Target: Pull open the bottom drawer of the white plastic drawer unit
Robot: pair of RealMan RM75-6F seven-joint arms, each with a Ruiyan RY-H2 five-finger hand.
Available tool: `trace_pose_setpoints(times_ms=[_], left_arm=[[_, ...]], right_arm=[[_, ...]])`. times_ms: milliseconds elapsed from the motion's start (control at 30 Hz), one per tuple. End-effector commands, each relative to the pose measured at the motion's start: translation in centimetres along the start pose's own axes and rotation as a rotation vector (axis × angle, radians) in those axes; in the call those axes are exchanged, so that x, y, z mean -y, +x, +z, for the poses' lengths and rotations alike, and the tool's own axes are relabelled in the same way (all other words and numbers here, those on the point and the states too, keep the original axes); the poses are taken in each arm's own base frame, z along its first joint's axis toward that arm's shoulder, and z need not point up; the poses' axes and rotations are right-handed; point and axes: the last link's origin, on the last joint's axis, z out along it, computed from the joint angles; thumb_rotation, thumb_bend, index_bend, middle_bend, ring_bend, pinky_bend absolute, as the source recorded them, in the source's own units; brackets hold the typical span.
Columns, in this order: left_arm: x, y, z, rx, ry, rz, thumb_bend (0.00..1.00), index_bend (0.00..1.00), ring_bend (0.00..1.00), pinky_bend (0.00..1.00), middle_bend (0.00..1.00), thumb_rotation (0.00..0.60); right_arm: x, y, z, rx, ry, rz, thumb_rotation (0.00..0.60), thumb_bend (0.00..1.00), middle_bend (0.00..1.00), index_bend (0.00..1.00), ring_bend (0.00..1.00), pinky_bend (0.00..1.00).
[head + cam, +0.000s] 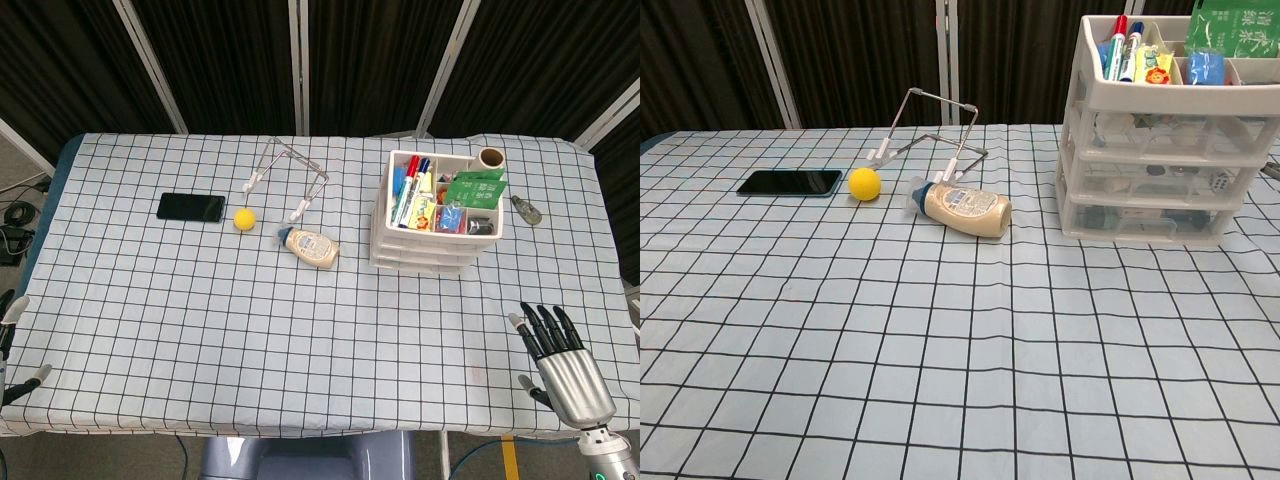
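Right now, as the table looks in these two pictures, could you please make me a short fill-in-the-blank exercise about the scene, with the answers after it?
1. The ball lying beside the black phone has the colour ____.
2. The sauce bottle is not standing; it lies on its ____.
3. All drawers of the white drawer unit are ____.
4. The right hand holds ____.

Missing words: yellow; side; closed; nothing

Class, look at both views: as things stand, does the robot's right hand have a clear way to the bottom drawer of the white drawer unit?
Probably yes. The right hand is open at the near table edge, and only bare checked cloth lies between it and the bottom drawer, whose front faces the robot unobstructed.
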Motion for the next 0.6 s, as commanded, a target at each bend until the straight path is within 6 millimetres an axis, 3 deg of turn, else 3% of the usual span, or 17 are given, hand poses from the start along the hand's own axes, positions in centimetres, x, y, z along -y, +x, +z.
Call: trace_pose_setpoints(times_ms=[33, 600], left_arm=[[0.03, -0.02, 0.01, 0.004, 0.002, -0.002, 0.0, 0.0, 0.0, 0.0, 0.0, 0.6], [-0.01, -0.02, 0.1, 0.014, 0.0, 0.002, 0.0, 0.0, 0.0, 0.0, 0.0, 0.6]], right_arm=[[-0.07, -0.01, 0.02, 0.002, -0.002, 0.001, 0.6, 0.09, 0.0, 0.09, 0.0, 0.0], [-0.02, 0.02, 0.14, 0.013, 0.0, 0.032, 0.6, 0.09, 0.0, 0.09, 0.0, 0.0]])
